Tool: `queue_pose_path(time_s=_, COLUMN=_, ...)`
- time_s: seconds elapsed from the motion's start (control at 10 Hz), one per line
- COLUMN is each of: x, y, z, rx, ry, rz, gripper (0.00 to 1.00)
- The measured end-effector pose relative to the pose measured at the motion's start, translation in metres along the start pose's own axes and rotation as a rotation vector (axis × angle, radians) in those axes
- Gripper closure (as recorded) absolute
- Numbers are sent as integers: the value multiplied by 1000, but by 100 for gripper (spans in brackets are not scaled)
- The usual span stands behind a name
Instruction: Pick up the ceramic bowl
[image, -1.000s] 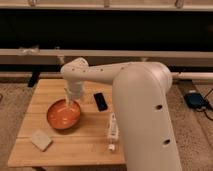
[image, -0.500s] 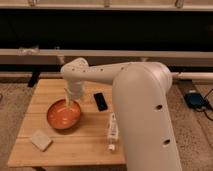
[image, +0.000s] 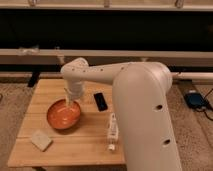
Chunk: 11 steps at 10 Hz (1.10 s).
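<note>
The ceramic bowl (image: 62, 116) is a round glossy orange-red bowl with a lighter orange inside, on the left half of the wooden table (image: 40, 92). My white arm reaches over from the right and bends down. My gripper (image: 70, 103) hangs at the bowl's far right rim, its tip above the bowl. The arm hides part of the table's right side.
A black phone-like slab (image: 100, 101) lies just right of the bowl. A white tube-like item (image: 112, 131) lies near the front right of the table. A pale sponge-like block (image: 41, 140) lies at the front left. A blue object (image: 195, 99) sits on the floor at right.
</note>
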Motion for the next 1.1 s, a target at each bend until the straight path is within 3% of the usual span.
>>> queue_pose_path(time_s=0.2, x=2, y=-3, z=3, rx=32, ry=-1, rz=8, gripper=38)
queue_pose_path(time_s=0.3, x=2, y=-1, z=10, rx=76, ry=-11, rz=16, gripper=38)
queue_pose_path(time_s=0.5, x=3, y=-1, z=17, rx=96, ry=-28, rz=28, gripper=38)
queue_pose_path(time_s=1.1, x=10, y=1, z=50, rx=73, ry=-21, rz=55, gripper=38)
